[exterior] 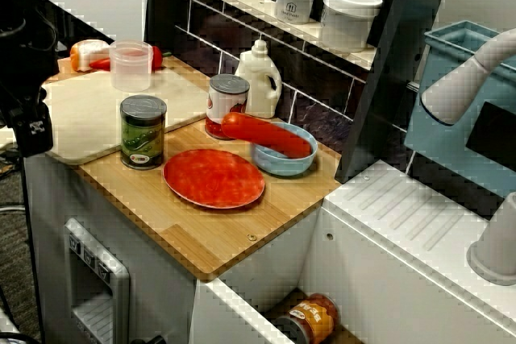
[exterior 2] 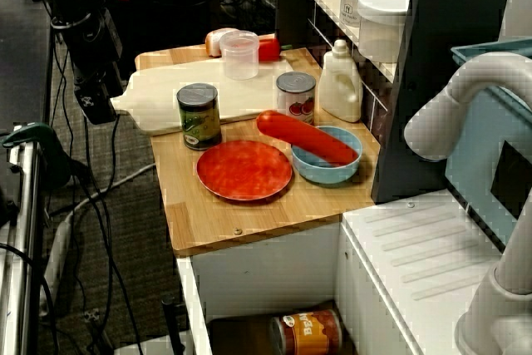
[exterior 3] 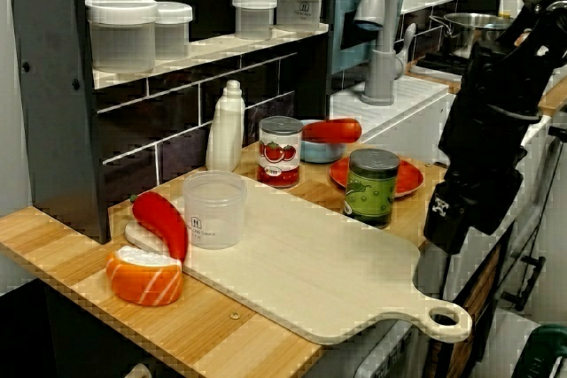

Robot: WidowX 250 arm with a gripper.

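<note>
Cutting board (exterior 3: 310, 263) lengthwise along counter (exterior 3: 53, 241), handle (exterior 3: 447, 320) pointing toward jaws, gripper holding nothing, whether open or closed untellable

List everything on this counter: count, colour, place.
wooden cutting board: one, cream, counter end
round plate: one, red, counter front
round tin can: one, green label, beside plate
plastic bottle: one, white, against wall
tomato tin can: one, red label, by bottle
small bowl: one, light blue, beside plate
long sausage-shaped piece: one, red, across bowl
plastic tub: one, clear, on board
curved pepper: one, red, beside tub
salmon slice: one, orange-white, beside pepper
lidded jars: four, white, shelf
robot pincer: one, black, beside board's handle
</note>
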